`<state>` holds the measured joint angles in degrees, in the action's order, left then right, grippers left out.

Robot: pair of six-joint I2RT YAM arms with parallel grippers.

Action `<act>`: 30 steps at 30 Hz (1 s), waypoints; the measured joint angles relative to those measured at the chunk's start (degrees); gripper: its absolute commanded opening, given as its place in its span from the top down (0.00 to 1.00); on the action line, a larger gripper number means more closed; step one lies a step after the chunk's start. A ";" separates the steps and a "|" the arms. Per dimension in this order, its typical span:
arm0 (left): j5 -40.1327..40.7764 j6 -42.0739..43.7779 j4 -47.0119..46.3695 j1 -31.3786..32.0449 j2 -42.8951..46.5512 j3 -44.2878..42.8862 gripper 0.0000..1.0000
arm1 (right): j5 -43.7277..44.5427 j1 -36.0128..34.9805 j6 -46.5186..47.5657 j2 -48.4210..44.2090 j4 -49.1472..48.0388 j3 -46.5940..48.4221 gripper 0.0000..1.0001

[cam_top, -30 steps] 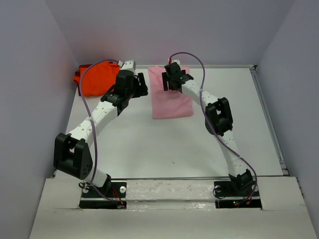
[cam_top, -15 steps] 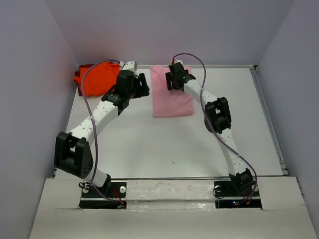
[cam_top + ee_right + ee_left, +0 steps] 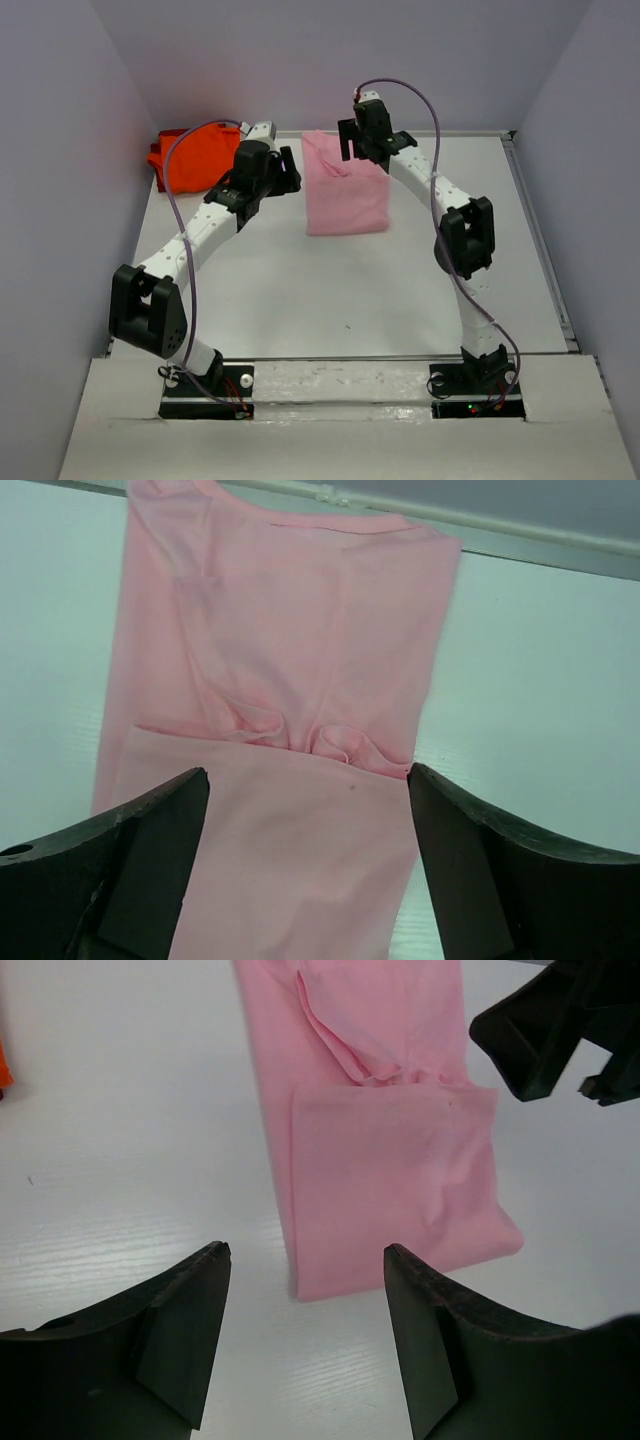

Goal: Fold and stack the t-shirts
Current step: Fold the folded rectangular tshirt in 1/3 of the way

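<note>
Table [image 3: 350,290] holds pink t-shirt [image 3: 345,200] folded; orange t-shirt [image 3: 198,160] bunched

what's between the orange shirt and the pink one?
Only bare table separates orange shirt from pink shirt, seen in the left wrist view; in the top view the left gripper hangs over it.

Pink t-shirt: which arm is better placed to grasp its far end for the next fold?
Right, probably. The right gripper hangs open directly above the far part of the pink t-shirt. The left gripper, also open, sits beside its left edge, nearer the orange t-shirt.
</note>
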<state>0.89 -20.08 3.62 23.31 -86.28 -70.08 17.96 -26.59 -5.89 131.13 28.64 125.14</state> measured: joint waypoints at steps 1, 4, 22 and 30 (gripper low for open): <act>0.00 0.00 0.00 0.00 0.00 0.00 0.28 | -0.59 0.00 -0.37 -1.84 -0.39 -1.75 0.14; 0.02 0.00 0.00 0.00 0.00 0.00 0.28 | -3.21 -0.09 -1.95 -6.91 -2.27 -9.14 0.14; 0.00 0.02 0.07 0.28 -1.01 0.02 0.28 | -13.25 -4.04 -13.31 -9.51 -7.04 -35.06 0.16; -0.11 -0.02 0.04 0.35 -1.51 0.00 0.28 | -13.38 -5.31 -18.08 -20.87 -7.87 -51.15 0.16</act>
<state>0.78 -20.10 3.66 23.66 -87.79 -70.08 4.58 -31.90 -23.97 110.26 20.78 74.00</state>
